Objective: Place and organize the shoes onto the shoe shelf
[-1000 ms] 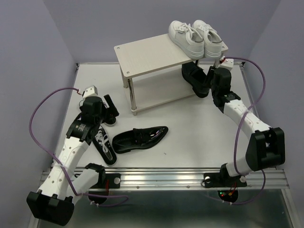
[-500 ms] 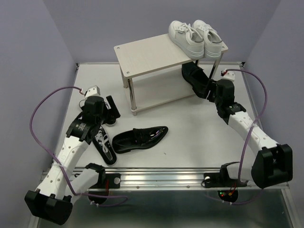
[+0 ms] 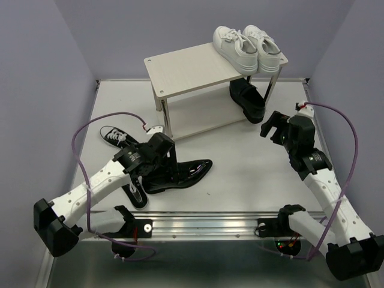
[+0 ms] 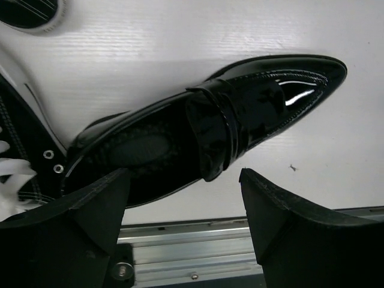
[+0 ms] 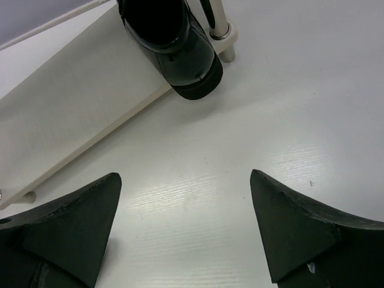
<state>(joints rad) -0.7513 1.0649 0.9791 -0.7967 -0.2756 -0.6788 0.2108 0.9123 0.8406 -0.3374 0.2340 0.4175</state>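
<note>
The shoe shelf [image 3: 186,69] stands at the back. The two white sneakers [image 3: 249,48] sit on the right end of its top board. One black loafer [image 3: 246,99] lies on the lower board; its heel shows in the right wrist view [image 5: 174,42]. The other loafer [image 3: 180,173] lies on the table. My left gripper [image 3: 161,167] hangs over it, open, with the jaws either side of its near edge [image 4: 183,180]. One canvas sneaker [image 3: 114,137] lies at the left. The other [image 3: 133,191] is partly under my left arm. My right gripper [image 3: 271,125] is open and empty [image 5: 185,177], short of the shelf.
A metal rail [image 3: 204,225] runs along the table's near edge and shows just below the left jaws [image 4: 192,258]. Purple walls close in the back and sides. A silver shelf leg [image 5: 219,18] stands beside the stored loafer.
My left arm swung right from beside the canvas sneaker to over the loafer on the table. My right gripper drew back from the loafer on the lower board, toward the near right.
</note>
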